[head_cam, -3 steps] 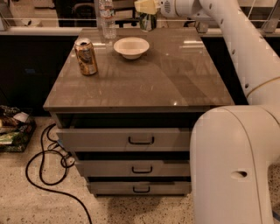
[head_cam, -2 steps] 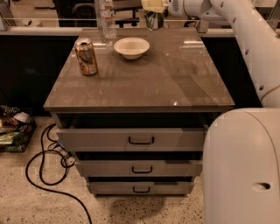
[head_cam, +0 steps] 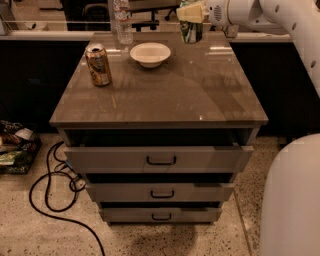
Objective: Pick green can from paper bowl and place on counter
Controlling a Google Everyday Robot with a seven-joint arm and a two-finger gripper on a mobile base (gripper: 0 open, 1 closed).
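Gripping the green can point(head_cam: 191, 31) by its top, the gripper point(head_cam: 192, 14) hangs over the far right part of the counter point(head_cam: 200, 95), with its fingers clamped on the can. I cannot tell whether the can's base touches the surface. The can is out of the paper bowl point(head_cam: 150, 54), which sits just to its left. An orange-gold can point(head_cam: 98, 65) stands further left and nearer, and a clear bottle point(head_cam: 123, 22) stands behind the bowl.

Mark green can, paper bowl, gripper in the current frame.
green can point(head_cam: 191, 33): camera view, label on its body.
paper bowl point(head_cam: 150, 62): camera view, near outer wall.
gripper point(head_cam: 192, 14): camera view, between fingertips, up right of the bowl, clamped on the can.
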